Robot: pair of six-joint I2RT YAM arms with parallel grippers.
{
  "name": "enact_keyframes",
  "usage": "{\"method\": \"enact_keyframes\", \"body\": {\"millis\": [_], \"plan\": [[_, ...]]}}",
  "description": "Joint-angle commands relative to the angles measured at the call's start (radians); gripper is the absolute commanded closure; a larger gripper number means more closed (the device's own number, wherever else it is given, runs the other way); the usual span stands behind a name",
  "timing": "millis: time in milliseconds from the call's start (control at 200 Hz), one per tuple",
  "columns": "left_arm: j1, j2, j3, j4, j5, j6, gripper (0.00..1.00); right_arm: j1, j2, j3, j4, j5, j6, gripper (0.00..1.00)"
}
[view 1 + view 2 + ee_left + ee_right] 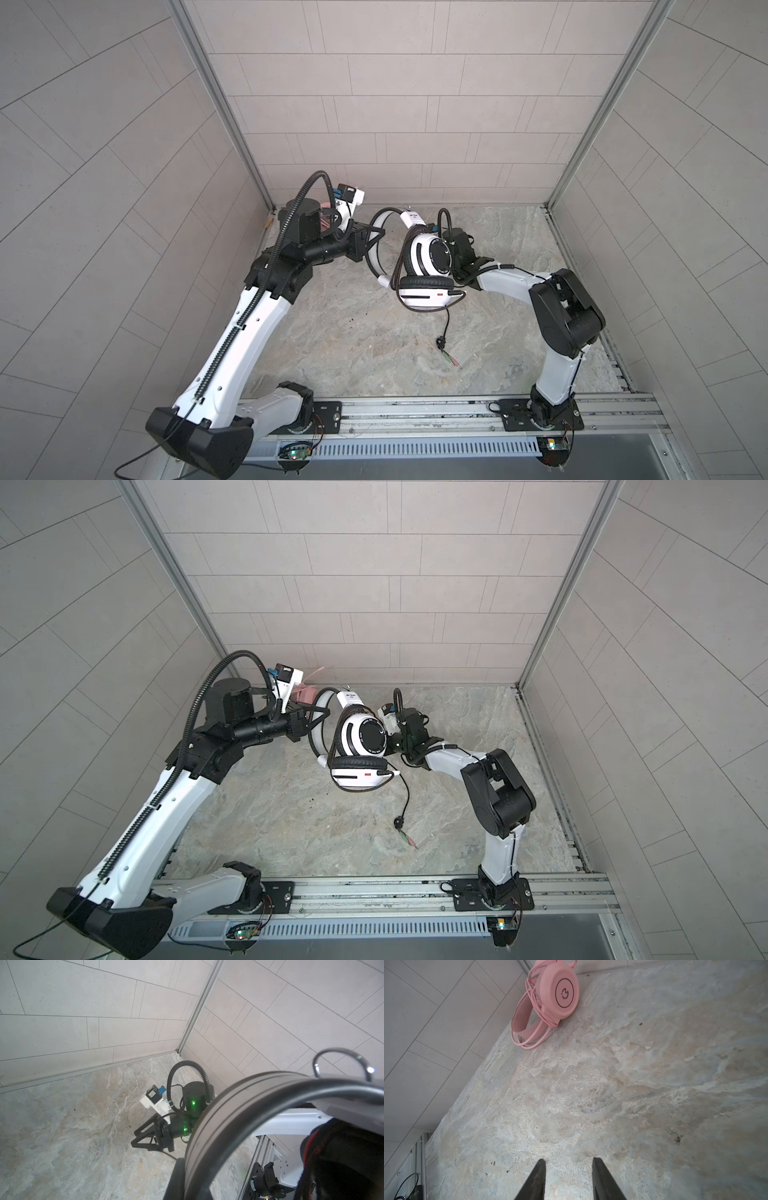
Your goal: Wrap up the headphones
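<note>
White-and-black headset (422, 257) held up off the desk (332, 353) about mid-scene, black cable (446, 328) looped round its cups with the tail hanging toward 6 o'clock and the plugs (452, 360) lying on the desk. Left tool (368, 243) at its 9 o'clock is clamped tight on the headband; right tool (569, 1160) sits at its 3 o'clock, mostly hidden behind the ear cup in both top views, fingers apart with nothing between them in the right wrist view. Pink headset (548, 999) lies in the 11 o'clock desk corner by the wall, pink cable (529, 1041) wound round it.
</note>
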Motion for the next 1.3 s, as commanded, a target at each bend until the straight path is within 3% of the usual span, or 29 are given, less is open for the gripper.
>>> {"method": "enact_keyframes", "body": {"millis": [0, 185, 445, 555, 671, 796, 966, 1071, 1296], "plan": [[0.025, -0.009, 0.078, 0.083, 0.032, -0.078, 1.0, 0.006, 0.036, -0.006, 0.105, -0.026, 0.041, 0.62], [0.074, 0.007, 0.12, 0.135, -0.048, -0.154, 1.0, 0.008, 0.046, -0.106, 0.217, -0.048, 0.093, 0.68], [0.154, 0.077, 0.096, 0.323, -0.239, -0.432, 1.0, 0.015, -0.038, -0.245, 0.258, -0.041, 0.09, 0.88], [0.157, 0.105, 0.11, 0.259, -0.423, -0.457, 0.98, 0.032, -0.1, -0.312, 0.309, -0.042, 0.116, 0.91], [0.157, 0.112, 0.059, 0.265, -0.646, -0.53, 0.99, 0.082, -0.181, -0.344, 0.239, -0.027, 0.086, 0.91], [0.157, 0.12, 0.037, 0.266, -0.837, -0.508, 1.0, 0.17, -0.296, -0.35, 0.026, 0.036, -0.017, 0.92], [0.157, 0.139, 0.017, 0.315, -1.052, -0.454, 1.0, 0.329, -0.48, -0.348, -0.267, 0.267, -0.212, 0.92], [0.159, 0.173, 0.025, 0.335, -1.105, -0.388, 1.0, 0.412, -0.58, -0.325, -0.395, 0.39, -0.264, 0.92], [0.157, 0.238, 0.006, 0.329, -1.091, -0.312, 1.0, 0.458, -0.734, -0.241, -0.481, 0.468, -0.32, 0.93]]}}
